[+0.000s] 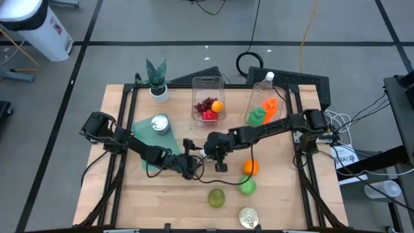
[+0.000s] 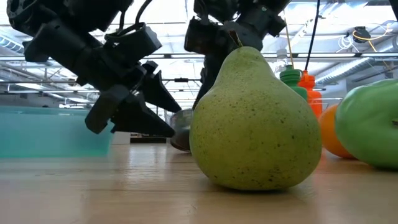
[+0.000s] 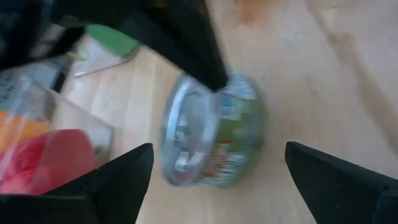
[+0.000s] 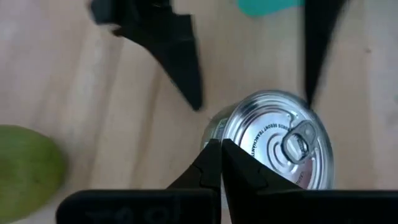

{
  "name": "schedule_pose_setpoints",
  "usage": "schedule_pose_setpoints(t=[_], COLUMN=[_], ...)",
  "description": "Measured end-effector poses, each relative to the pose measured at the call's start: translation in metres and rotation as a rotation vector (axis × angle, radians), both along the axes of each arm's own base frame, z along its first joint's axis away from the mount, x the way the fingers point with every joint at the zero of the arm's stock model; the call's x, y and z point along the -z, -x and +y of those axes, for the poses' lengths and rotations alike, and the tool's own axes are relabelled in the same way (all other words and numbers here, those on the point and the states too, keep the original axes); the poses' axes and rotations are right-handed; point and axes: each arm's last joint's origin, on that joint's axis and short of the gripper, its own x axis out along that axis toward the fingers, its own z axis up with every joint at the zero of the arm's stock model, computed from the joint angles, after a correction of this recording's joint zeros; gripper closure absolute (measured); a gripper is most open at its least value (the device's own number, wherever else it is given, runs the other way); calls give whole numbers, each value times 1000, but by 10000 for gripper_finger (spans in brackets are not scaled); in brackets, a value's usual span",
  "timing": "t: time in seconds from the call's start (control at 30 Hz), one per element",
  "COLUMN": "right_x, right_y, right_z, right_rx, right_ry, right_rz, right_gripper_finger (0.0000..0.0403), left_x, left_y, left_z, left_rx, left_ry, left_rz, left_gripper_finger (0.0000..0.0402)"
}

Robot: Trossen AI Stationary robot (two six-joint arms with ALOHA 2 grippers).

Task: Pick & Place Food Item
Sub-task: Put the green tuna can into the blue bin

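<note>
A small tin can with a green label (image 3: 239,134) and a pull-tab lid (image 4: 280,149) lies at the table's middle, tipped over, its lid turned partly sideways. In the low view the can (image 2: 180,134) peeks out behind a pear. My left gripper (image 3: 219,148) is open, with one finger on each side of the can and not touching it; in the low view my left gripper (image 2: 166,118) slants down toward it. My right gripper (image 4: 221,146) is shut and stands over the can's rim. My right gripper touches the can's rim (image 4: 231,127) with its shut fingertips, coming from above and slanting down. In the left wrist view one dark finger (image 3: 202,59) meets the can's upper edge (image 3: 227,87). The can rests on the table, tilted.
A pear (image 1: 216,197), a green apple (image 1: 248,186) and an orange (image 1: 251,167) lie near the front edge, beside another can (image 1: 249,218). A third can (image 1: 160,123) sits on a teal plate. A clear tub of fruit (image 1: 208,107), bottles (image 1: 264,111) and a plant (image 1: 157,81) stand behind.
</note>
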Motion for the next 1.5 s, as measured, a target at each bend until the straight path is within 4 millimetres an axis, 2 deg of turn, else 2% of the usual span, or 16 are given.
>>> schedule_pose_setpoints(t=[0.13,0.3,0.53,0.77,1.03,1.33,1.5], right_x=[-7,-8,-9,-10,-12,-13,-40], right_y=[-2,-4,-5,-5,-7,-8,1], right_z=[-1,-5,-6,-6,-7,-6,-6], right_rx=[-14,11,27,29,45,19,-16], right_ry=[-73,-92,-101,-101,-106,-88,-66], right_rz=[-40,-54,-65,-73,-102,-121,-191], right_gripper_finger=[403,403,403,403,403,403,403], left_x=[-1,-1,-4,-3,-1,-2,-21], left_y=[0,-1,-4,-5,-5,-3,5], left_z=[0,1,1,6,10,5,-6], left_rx=[-4,20,49,23,18,-14,-38], left_ry=[-53,-35,24,52,116,63,-8], left_rz=[3,-1,-35,-36,-18,-31,-80], left_gripper_finger=[28,28,60,132,255,254,254])
